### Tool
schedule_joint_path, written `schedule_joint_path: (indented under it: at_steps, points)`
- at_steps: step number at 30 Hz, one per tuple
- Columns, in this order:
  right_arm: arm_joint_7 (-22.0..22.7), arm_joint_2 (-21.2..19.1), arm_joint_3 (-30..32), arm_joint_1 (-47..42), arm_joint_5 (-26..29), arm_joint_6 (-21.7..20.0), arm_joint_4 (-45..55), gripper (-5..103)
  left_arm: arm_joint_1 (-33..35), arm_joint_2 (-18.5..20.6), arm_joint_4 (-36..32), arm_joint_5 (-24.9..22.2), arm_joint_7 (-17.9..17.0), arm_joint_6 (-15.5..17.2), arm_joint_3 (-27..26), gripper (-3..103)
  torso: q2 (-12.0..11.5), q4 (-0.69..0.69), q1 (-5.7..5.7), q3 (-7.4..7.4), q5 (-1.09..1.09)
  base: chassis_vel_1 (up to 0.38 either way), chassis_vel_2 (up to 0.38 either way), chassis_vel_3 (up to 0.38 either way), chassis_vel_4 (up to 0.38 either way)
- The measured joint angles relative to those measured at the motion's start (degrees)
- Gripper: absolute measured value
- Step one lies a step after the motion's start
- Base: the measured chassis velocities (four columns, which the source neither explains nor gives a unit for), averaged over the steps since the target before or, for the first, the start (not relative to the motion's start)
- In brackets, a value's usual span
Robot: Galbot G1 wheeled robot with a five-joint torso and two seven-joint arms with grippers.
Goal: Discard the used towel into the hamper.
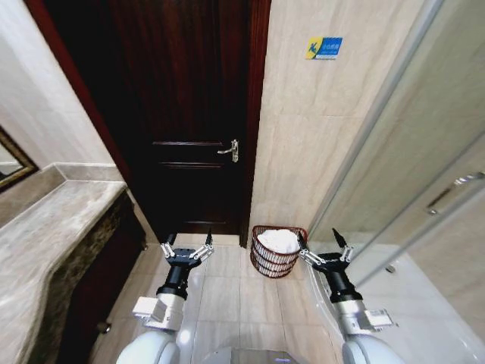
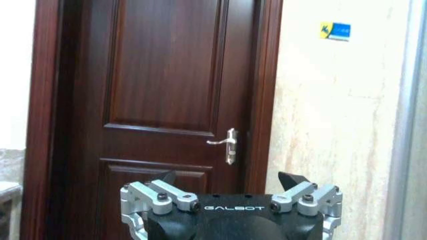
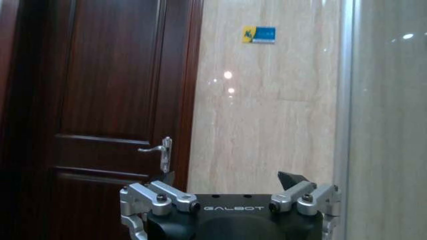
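Right gripper (image 1: 324,243) spread, empty; hamper (image 1: 277,254) (towel (image 1: 279,240) inside) just beside.

The hamper (image 1: 278,251) stands on the floor against the wall, right of the door (image 1: 186,114). A towel (image 1: 279,240) lies in it.

The hamper (image 1: 274,258) is open-weave wicker, dark reddish-brown, and a white towel (image 1: 279,240) of soft cloth lies inside it. The door (image 1: 189,114) is dark wood with a glossy finish, and its handle (image 1: 229,150) is shiny metal. The wall (image 1: 318,144) and the floor (image 1: 227,292) are smooth polished tiles. The bench (image 1: 53,235) looks like grey stone. Each tool has matt black parts with silver metal links.
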Motion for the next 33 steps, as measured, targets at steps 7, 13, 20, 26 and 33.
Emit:
schedule_joint_path:
  at_steps: [7,13,20,26,33]
  points:
    - [0.00,0.00,0.00,0.02,0.00,0.00,0.00,100,0.00,0.00,0.00,0.00,0.00,0.00,0.00,100,-0.01,0.02,0.03,0.01,-0.01,0.214,-0.219,-0.212,0.216]
    - [0.00,0.00,0.00,0.02,0.00,0.00,0.00,100,0.00,0.00,0.00,0.00,0.00,0.00,0.00,100,-0.01,0.03,0.02,0.01,0.01,0.202,-0.213,-0.223,0.211]
    - [0.00,0.00,0.00,0.02,0.00,0.00,0.00,100,0.00,0.00,0.00,0.00,0.00,0.00,0.00,100,-0.02,0.02,0.04,0.02,0.02,0.208,-0.200,-0.217,0.211]
    - [0.00,0.00,-0.01,0.01,0.00,0.00,0.00,100,0.00,0.00,0.00,0.00,0.00,0.00,0.00,100,-0.02,0.01,0.03,0.02,0.00,0.210,-0.204,-0.202,0.197]
    - [0.00,0.00,0.00,0.02,0.00,0.00,0.00,100,0.00,-0.01,0.00,0.00,0.00,0.00,0.00,100,-0.02,0.04,0.03,0.02,0.04,0.193,-0.181,-0.192,0.206]
